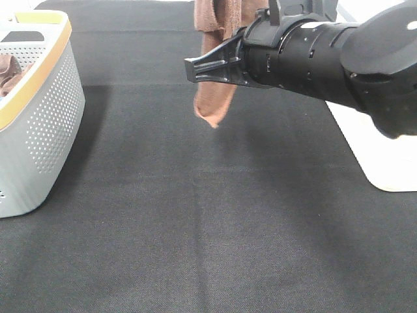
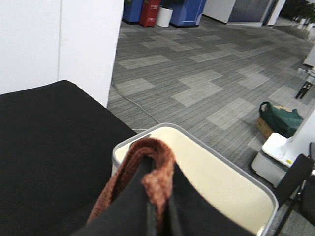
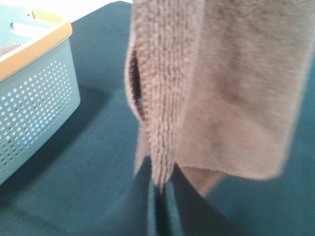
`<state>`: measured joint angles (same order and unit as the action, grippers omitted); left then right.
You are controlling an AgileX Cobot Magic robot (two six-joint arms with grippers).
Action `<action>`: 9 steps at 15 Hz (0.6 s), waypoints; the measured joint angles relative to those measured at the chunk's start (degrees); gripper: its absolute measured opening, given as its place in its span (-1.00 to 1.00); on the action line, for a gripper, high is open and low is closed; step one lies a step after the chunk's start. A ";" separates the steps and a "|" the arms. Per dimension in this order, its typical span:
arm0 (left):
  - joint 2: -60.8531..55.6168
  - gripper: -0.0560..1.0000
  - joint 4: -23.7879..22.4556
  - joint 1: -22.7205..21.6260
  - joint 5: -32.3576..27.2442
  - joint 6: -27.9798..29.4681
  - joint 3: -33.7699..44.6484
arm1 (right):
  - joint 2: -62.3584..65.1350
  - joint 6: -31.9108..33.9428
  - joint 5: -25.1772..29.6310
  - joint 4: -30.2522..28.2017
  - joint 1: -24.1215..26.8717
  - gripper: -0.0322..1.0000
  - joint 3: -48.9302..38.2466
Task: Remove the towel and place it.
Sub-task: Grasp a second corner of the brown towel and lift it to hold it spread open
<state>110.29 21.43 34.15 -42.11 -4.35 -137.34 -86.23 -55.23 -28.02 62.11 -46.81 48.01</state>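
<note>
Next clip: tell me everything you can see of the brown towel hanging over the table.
The towel is rust-brown and fuzzy, ribbed like microfibre. It hangs limp in loose vertical folds above the black table. Its lowest corner appears clear of the surface and its top runs out of the high view. The left claw pinches a bunched fold of it. The right claw appears closed on a lower fold. Nothing else is seen touching it.

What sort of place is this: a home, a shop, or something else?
Probably an office or a lab: grey carpet tiles on the floor, red and blue containers by the far wall, and a work table covered with black cloth.
</note>
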 joint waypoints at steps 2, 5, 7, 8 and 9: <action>0.00 -0.89 -3.84 0.00 -0.06 1.15 0.00 | 0.00 -1.26 4.47 0.11 0.00 -0.94 0.00; 0.00 -0.89 -12.03 0.00 -5.67 6.53 0.00 | 0.00 -3.04 13.64 0.40 0.00 -0.94 0.00; 0.17 -0.89 -17.65 0.00 -11.52 8.65 0.00 | 0.00 -3.15 20.23 0.46 0.00 -0.94 0.00; 0.34 -0.89 -20.17 0.00 -14.78 9.00 0.00 | 0.00 -2.98 23.61 0.52 0.46 -0.94 0.00; 0.97 -0.89 -23.15 0.00 -18.91 9.17 0.00 | 0.00 -1.03 29.22 1.09 2.64 -0.94 0.00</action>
<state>111.27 -1.72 34.15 -61.02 4.81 -137.34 -86.23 -56.26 1.20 63.20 -44.18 48.01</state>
